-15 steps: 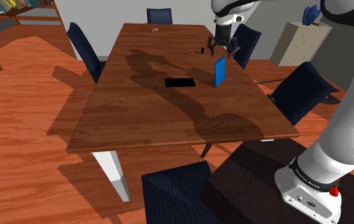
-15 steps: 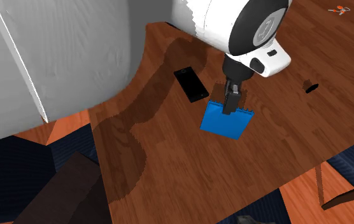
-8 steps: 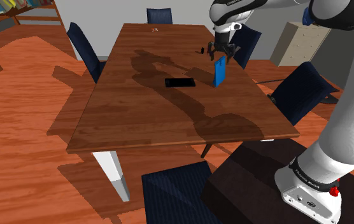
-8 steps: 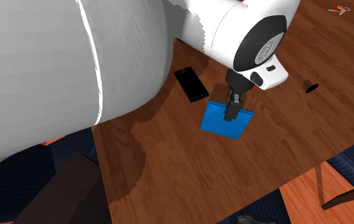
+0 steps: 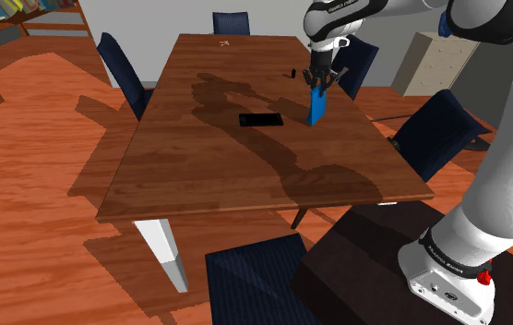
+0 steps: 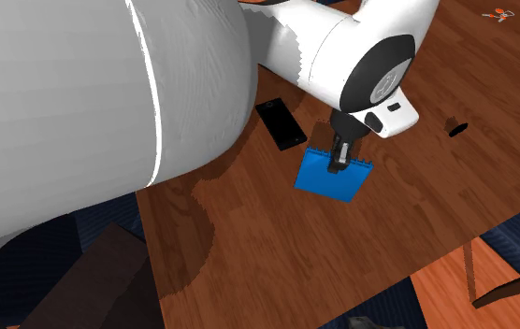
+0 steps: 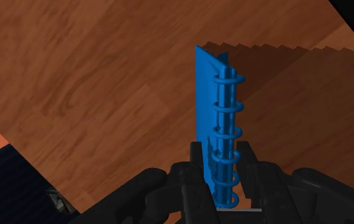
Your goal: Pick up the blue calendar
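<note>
Just beside the flat black phone (image 5: 260, 119) on the brown wooden table (image 5: 208, 166), the blue ring-bound calendar (image 5: 316, 108) stands upright, directly under the all-black two-finger gripper (image 7: 220, 153). Its ringed spine runs between the fingers, which look pinched onto it from either side, so a straight lift should do.
</note>
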Motion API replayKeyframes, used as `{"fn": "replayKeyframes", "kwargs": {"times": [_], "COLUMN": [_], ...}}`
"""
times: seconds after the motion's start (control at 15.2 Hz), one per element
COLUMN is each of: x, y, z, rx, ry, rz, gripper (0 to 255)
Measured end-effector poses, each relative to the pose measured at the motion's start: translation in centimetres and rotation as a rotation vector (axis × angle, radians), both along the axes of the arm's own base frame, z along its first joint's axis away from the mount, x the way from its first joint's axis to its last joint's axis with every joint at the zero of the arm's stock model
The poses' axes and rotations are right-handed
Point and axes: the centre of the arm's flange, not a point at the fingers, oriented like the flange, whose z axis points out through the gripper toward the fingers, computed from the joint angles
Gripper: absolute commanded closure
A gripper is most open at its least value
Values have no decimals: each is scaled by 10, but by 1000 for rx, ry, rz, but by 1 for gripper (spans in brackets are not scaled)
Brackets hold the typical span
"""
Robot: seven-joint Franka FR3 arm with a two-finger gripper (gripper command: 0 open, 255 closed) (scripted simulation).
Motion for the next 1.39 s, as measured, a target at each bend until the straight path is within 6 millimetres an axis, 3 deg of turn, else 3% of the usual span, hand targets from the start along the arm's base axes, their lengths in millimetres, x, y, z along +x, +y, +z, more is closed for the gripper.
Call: {"fn": "replayKeyframes", "kwargs": {"times": [0.4, 1.39], "x": [0, 0], "y": [0, 0], "z": [1, 75], "rx": [0, 0], "ry": [1, 1], "rz": [0, 0], "gripper": [255, 255]}}
